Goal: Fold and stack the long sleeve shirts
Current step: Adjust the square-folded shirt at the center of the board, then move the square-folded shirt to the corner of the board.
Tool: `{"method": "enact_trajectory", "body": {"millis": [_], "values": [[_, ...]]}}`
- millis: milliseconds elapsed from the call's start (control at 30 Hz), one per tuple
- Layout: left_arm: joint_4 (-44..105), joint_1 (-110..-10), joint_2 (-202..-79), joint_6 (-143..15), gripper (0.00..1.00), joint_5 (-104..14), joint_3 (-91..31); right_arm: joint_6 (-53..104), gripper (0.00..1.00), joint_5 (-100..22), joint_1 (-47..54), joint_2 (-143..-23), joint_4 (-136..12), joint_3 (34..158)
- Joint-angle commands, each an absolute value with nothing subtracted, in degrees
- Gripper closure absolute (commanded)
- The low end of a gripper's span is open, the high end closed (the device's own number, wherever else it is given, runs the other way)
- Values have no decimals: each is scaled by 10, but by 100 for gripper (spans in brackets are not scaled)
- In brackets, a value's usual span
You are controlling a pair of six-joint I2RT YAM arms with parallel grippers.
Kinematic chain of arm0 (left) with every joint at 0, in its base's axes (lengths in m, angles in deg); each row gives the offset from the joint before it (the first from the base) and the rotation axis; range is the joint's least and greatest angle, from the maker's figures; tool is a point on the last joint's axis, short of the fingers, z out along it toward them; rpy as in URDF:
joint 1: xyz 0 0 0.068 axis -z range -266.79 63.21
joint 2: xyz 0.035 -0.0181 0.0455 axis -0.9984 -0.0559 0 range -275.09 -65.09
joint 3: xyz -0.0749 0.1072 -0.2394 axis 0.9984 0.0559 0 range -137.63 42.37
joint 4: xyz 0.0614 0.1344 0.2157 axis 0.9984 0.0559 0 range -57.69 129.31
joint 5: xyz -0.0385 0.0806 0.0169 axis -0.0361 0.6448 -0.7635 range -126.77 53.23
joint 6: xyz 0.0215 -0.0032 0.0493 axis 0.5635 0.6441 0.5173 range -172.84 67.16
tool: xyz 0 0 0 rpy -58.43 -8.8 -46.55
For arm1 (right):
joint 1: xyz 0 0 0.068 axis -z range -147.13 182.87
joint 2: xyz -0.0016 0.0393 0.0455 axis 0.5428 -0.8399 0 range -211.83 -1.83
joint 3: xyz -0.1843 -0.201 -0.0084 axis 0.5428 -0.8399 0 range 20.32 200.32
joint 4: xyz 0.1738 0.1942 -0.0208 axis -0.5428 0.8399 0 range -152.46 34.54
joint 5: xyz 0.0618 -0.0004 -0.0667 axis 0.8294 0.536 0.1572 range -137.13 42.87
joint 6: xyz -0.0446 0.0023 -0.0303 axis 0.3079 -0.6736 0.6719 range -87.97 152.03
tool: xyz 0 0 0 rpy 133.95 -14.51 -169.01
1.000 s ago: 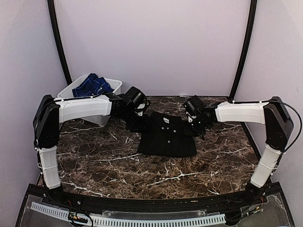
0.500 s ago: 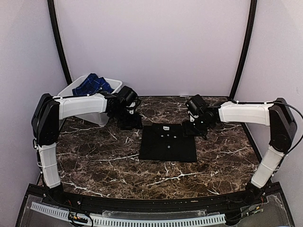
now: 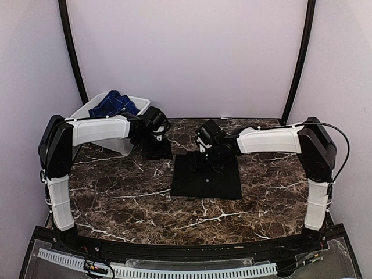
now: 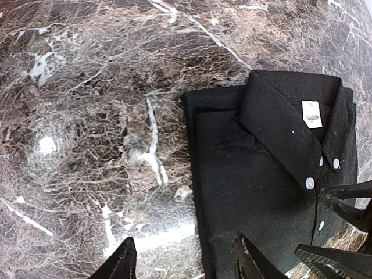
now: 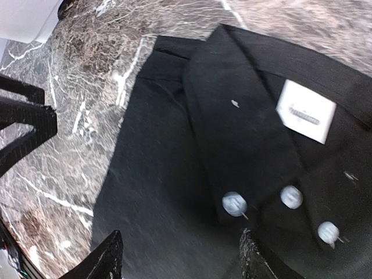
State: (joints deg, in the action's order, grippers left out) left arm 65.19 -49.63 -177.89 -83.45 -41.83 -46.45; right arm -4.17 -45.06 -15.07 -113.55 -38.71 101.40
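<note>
The black button-up shirt (image 3: pixel 206 180) lies folded in a neat rectangle in the middle of the table, collar at the far end. My right gripper (image 3: pixel 206 159) is open and empty just above the collar; in the right wrist view (image 5: pixel 181 235) its jaws straddle the cloth beside the white buttons (image 5: pixel 234 204) and the neck label (image 5: pixel 306 111). My left gripper (image 3: pixel 158 149) is open and empty beside the shirt's far left corner (image 4: pixel 185 241), one finger over the shirt edge (image 4: pixel 221 174). The blue checked shirt (image 3: pixel 114 104) lies crumpled in the white tub.
The white plastic tub (image 3: pixel 139 104) stands at the back left, behind my left arm. The dark marble table (image 3: pixel 128 197) runs to black frame posts at both back corners.
The right gripper has moved left from the shirt's right shoulder to above the collar. The shirt went from lifted and rumpled to flat. The left gripper drew back left.
</note>
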Motion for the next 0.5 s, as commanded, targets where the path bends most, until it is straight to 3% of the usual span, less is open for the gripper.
{"method": "enact_trajectory", "body": {"millis": [0,200,467], "values": [[660,-502,-1767,-825,45,-417,-453,-68,34,-399,-150,-1160,-441,1030],[653,-505,-1768,-821,45,-422,-448,-87,34,-378,-149,-1190,-475,1012],[657,-506,-1767,-816,45,-428,-450,-129,34,-395,-115,-1153,-533,893]]}}
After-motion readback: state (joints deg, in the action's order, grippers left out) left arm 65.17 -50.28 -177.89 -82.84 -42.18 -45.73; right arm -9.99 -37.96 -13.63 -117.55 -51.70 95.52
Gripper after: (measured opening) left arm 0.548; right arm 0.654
